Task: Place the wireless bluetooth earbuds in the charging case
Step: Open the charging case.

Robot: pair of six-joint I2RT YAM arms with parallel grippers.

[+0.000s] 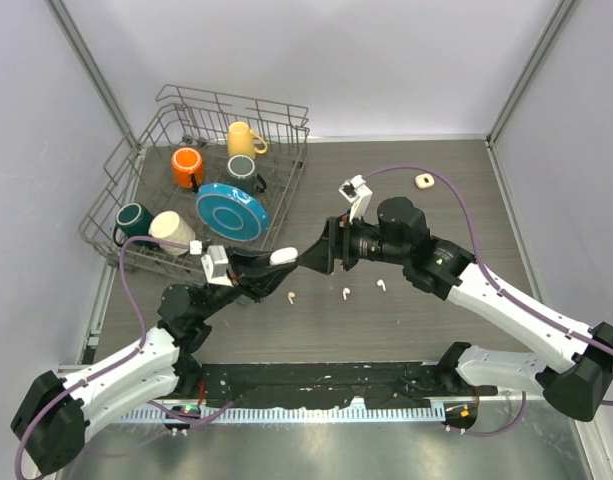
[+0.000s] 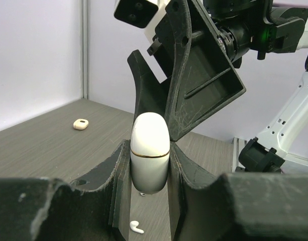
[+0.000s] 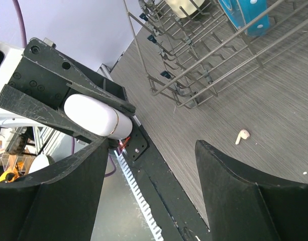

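Gripping the charging case (image 2: 149, 160) by its lower half, why did the left gripper (image 2: 149, 173) hold it up off the tabletop (image 1: 316, 330)? asked Mira.

Probably to leave the lid (image 2: 149, 131) free, said Tom. The left gripper's fingers were clamped on the case's sides below the seam, so the top stuck out toward the other arm.

And the right gripper (image 3: 151, 150)?

It held nothing. Its fingers stood apart around the lid end of the case, and one of them seemed to be against it. I judged it was lined up to flip the lid, which was shut.

So where were the earbuds (image 1: 346, 293)?

Not in the case. Three lay loose on the tabletop, just below and beside it. I could not find a fourth. They looked tiny and easy to knock away, so opening the case first made sense.
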